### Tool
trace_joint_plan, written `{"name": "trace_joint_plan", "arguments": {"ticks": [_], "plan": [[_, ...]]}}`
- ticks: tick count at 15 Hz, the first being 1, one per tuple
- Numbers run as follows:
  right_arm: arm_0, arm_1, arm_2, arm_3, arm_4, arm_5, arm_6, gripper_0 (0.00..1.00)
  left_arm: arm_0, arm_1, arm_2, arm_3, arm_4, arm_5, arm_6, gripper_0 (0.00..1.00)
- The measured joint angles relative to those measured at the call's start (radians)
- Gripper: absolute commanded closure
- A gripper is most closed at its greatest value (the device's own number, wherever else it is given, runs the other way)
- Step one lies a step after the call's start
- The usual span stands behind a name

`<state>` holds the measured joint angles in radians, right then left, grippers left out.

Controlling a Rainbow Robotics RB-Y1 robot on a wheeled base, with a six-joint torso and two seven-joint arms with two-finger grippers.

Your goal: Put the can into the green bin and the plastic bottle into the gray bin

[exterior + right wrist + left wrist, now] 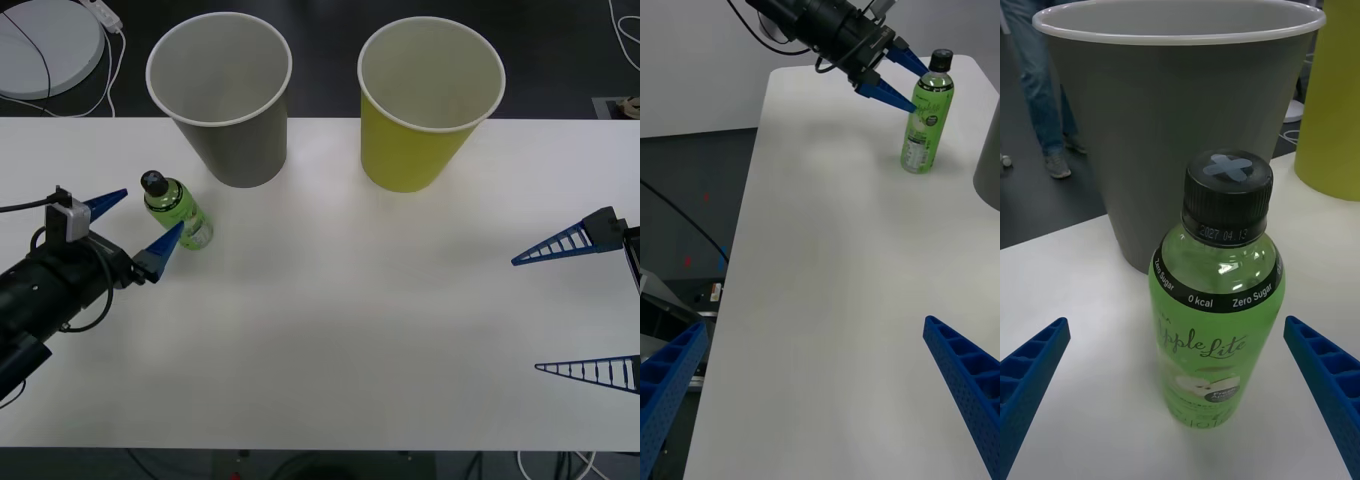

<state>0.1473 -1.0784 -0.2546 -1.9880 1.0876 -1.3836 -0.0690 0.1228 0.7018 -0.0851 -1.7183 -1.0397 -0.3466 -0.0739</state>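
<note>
The plastic bottle (178, 212) stands upright on the white table, bright green with a black cap, just in front of the gray bin (226, 100). My left gripper (143, 222) is open, one blue finger on each side of the bottle's near edge, not touching it. Up close the bottle (1216, 300) stands between the two fingers, with the gray bin (1180, 120) behind it. The green bin (425, 105) stands to the right of the gray one. My right gripper (570, 305) hangs open over the table's right side; its wrist view looks across to the bottle (927, 120) and left gripper (899, 79). The can is out of view.
A white round device (45, 45) with a cable lies on the floor beyond the table's far left corner. A person's legs (1041, 90) stand in the room behind the gray bin. The white table (350, 320) stretches bare between the two arms.
</note>
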Motion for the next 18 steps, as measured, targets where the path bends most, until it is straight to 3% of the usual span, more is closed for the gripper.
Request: {"name": "trace_joint_plan", "arguments": {"ticks": [18], "plan": [[0.0,0.0,0.0,0.0,0.0,0.0,0.0,0.0,-0.124,-0.016,-0.116,0.045,-0.067,0.08,0.038,0.0]]}}
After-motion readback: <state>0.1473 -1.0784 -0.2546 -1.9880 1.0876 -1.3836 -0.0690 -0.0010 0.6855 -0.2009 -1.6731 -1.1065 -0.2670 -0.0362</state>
